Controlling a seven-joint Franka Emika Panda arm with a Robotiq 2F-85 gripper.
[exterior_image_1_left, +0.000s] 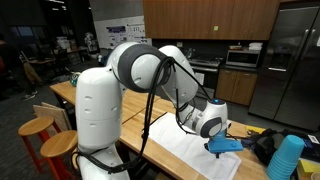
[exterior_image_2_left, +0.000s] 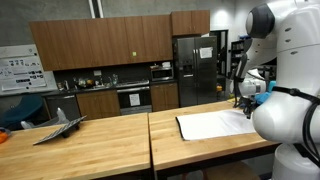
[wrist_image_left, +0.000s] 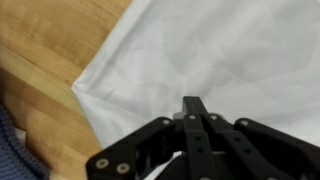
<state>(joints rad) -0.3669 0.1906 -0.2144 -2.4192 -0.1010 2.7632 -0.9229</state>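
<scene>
A white cloth (wrist_image_left: 200, 50) lies spread flat on the wooden table (wrist_image_left: 40, 60); it also shows in both exterior views (exterior_image_1_left: 195, 150) (exterior_image_2_left: 215, 125). My gripper (wrist_image_left: 195, 103) is shut, its two black fingers pressed together, with the tip over the cloth a little in from its left corner. I cannot tell whether any cloth is pinched between the fingers. In the exterior views the gripper (exterior_image_1_left: 216, 150) (exterior_image_2_left: 246, 103) points down at the cloth's far edge, below a blue wrist part (exterior_image_1_left: 226, 143).
A stack of blue cups (exterior_image_1_left: 287, 155) and a dark bag (exterior_image_1_left: 265, 145) sit on the table beside the cloth. A dark flat object (exterior_image_2_left: 58, 128) lies on the neighbouring table. Wooden stools (exterior_image_1_left: 40, 128) stand by the robot base. Blue fabric (wrist_image_left: 10, 140) shows on the table beside the cloth.
</scene>
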